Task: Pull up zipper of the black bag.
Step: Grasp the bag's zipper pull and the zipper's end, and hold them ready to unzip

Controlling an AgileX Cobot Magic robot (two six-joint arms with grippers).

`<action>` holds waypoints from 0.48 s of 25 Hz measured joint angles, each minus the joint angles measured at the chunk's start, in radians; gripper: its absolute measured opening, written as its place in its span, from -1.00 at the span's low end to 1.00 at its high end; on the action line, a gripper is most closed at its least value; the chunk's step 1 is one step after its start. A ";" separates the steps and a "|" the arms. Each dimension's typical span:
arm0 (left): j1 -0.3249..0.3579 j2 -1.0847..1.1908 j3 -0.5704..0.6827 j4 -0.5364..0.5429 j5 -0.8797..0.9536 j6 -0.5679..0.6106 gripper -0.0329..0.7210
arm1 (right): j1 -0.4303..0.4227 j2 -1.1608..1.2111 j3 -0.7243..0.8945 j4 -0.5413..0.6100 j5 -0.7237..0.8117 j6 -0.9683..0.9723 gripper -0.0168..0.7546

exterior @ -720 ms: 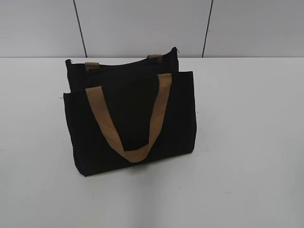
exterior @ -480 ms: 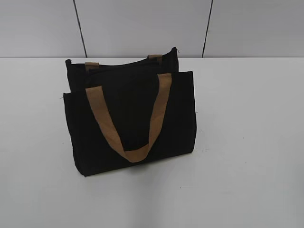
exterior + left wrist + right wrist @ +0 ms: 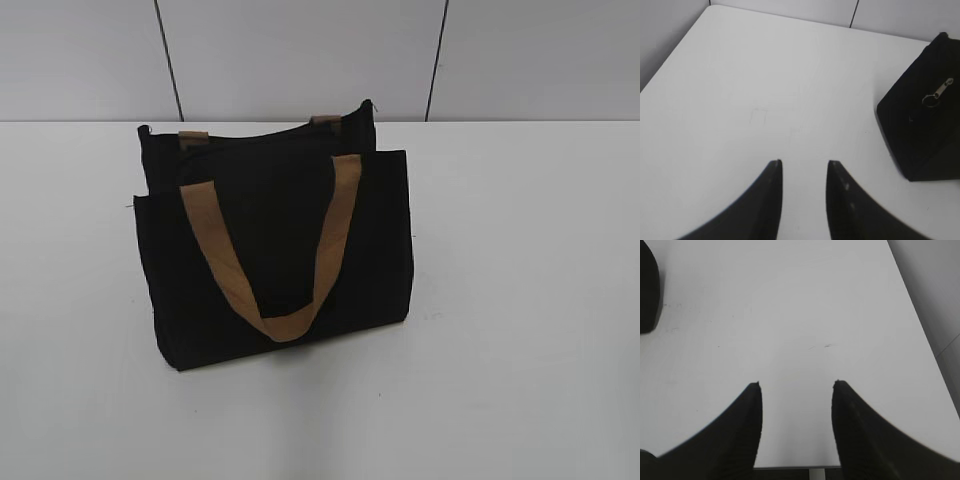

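Note:
The black bag point(image 3: 280, 250) stands upright on the white table, left of centre in the exterior view, with a tan handle point(image 3: 270, 250) hanging down its front. Its end panel shows in the left wrist view point(image 3: 922, 115), where the zipper's silver pull with a ring point(image 3: 937, 93) hangs. A corner of the bag shows in the right wrist view point(image 3: 647, 290). My left gripper point(image 3: 805, 162) is open and empty over bare table, left of the bag. My right gripper point(image 3: 796, 383) is open and empty near the table's front edge. Neither gripper shows in the exterior view.
The white table point(image 3: 520, 300) spreads around the bag. A grey panelled wall point(image 3: 300, 50) stands behind it. The table's front edge point(image 3: 795, 467) lies just under my right gripper, and its right edge point(image 3: 920, 315) runs near a grey wall.

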 joint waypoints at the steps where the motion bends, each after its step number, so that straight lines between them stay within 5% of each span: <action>1: 0.000 0.027 -0.005 0.001 -0.007 0.000 -0.31 | 0.000 0.000 0.000 0.000 0.000 0.000 -0.02; 12: -0.025 0.366 -0.080 -0.064 -0.361 0.092 -0.26 | 0.000 0.000 0.000 0.000 0.000 0.000 -0.02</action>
